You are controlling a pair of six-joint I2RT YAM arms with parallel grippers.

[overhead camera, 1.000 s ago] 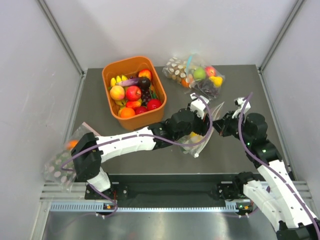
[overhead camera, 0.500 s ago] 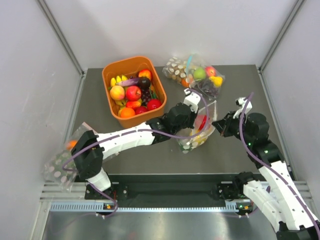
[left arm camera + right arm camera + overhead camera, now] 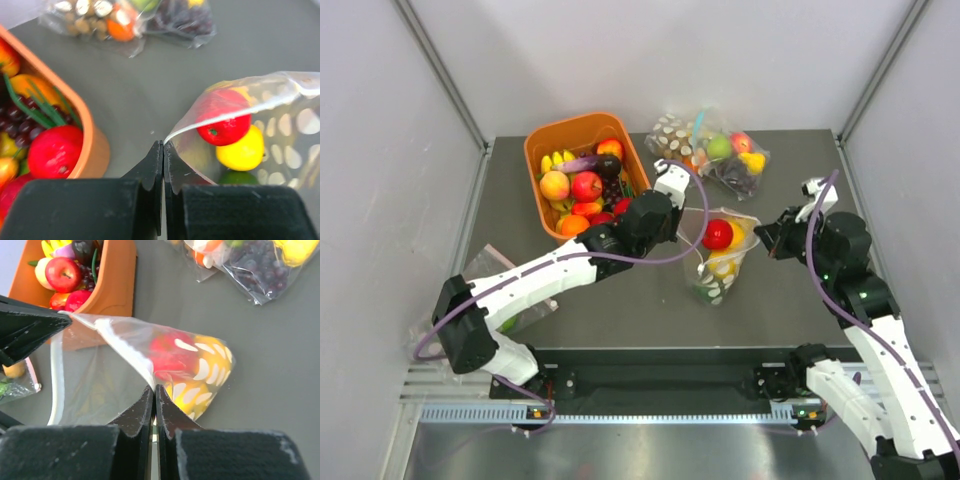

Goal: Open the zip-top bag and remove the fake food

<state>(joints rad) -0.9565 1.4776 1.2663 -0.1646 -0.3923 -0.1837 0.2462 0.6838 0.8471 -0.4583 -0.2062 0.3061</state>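
The zip-top bag (image 3: 722, 262), clear with white dots, hangs mid-table with its mouth stretched wide between both grippers. My left gripper (image 3: 688, 222) is shut on the left lip of the mouth; in the left wrist view the left gripper (image 3: 163, 143) pinches a thin plastic edge of the bag (image 3: 280, 115). My right gripper (image 3: 765, 240) is shut on the opposite lip, and the right gripper (image 3: 154, 387) shows the same pinch. The fake food lies inside: a red fruit (image 3: 717, 234), a yellow one (image 3: 241, 150) and a green one (image 3: 237, 177).
An orange basket (image 3: 570, 125) full of toy fruit stands at the back left, close to my left wrist. A second dotted bag (image 3: 715, 150) with a green apple and grapes lies at the back. Another dotted bag (image 3: 510, 315) lies at the front left edge.
My left gripper has shut on the bag's lip and drawn it back-left toward the basket. The right gripper shifted slightly right. The bag's mouth now gapes and the fruits show.
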